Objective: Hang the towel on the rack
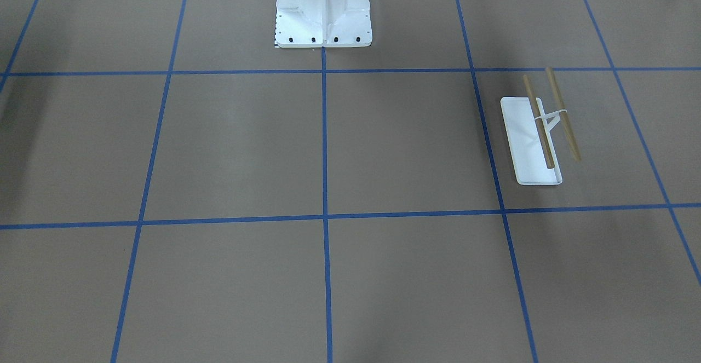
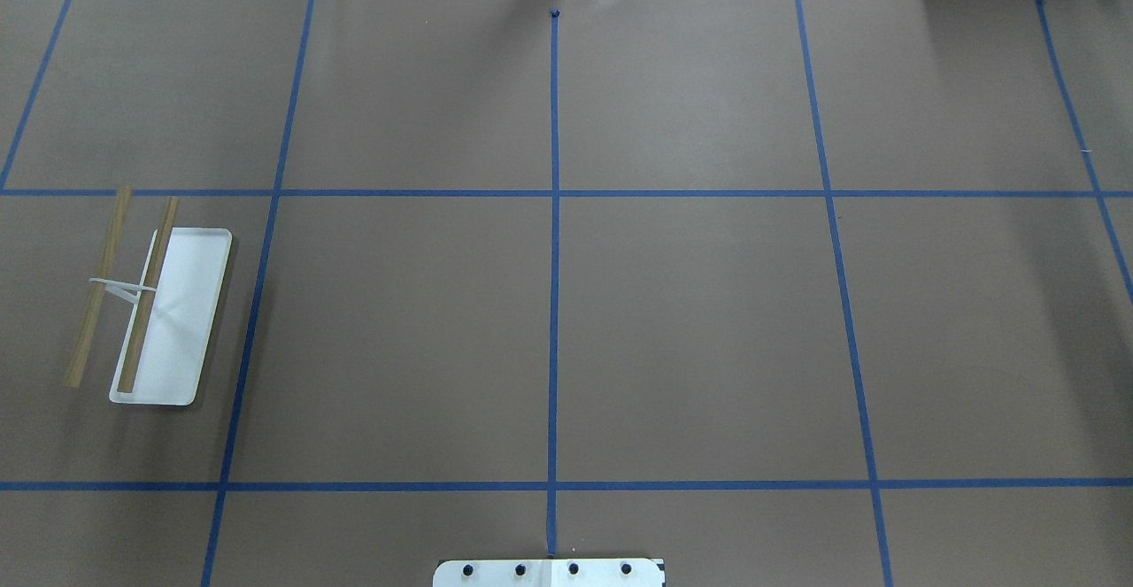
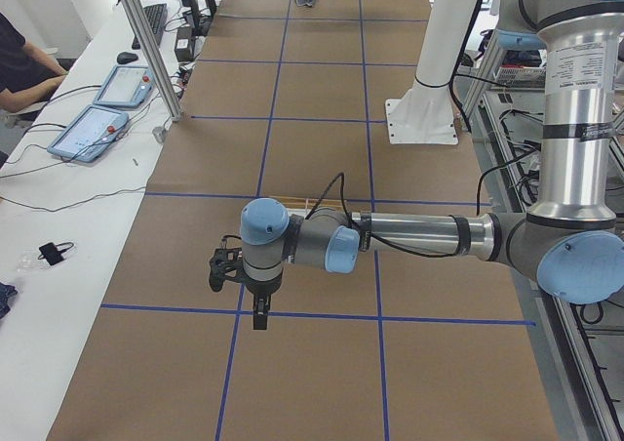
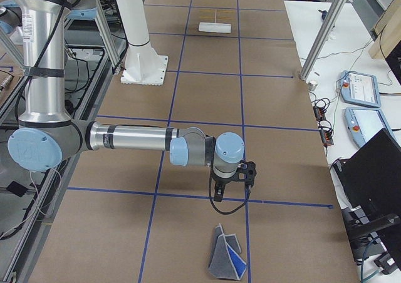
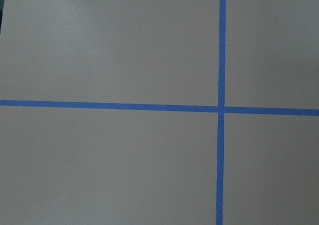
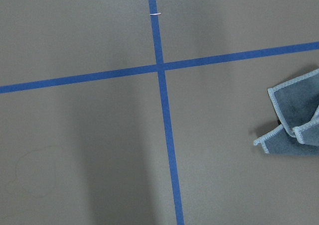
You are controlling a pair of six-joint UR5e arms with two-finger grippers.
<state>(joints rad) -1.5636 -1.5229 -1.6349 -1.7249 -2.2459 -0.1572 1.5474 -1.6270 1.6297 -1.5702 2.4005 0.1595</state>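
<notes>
The towel [image 4: 227, 261] lies crumpled on the table at the robot's right end, grey with a blue face showing. Its pale-stitched corner shows at the right edge of the right wrist view [image 6: 296, 120]. The rack [image 2: 168, 312], a white tray base with two tan wooden rods, stands bare at the table's left end; it also shows in the front view [image 1: 534, 138] and far off in the right side view [image 4: 215, 26]. My right gripper [image 4: 217, 194] hangs above the table a little short of the towel. My left gripper [image 3: 258, 316] hangs over a tape crossing. I cannot tell whether either is open or shut.
The large white bolted pedestal [image 1: 323, 12] stands at the robot's edge of the table [image 2: 708, 321], which is covered in brown paper with blue tape grid lines. A side bench with tablets [image 3: 93, 129] and a seated person [image 3: 19, 70] runs along the far edge.
</notes>
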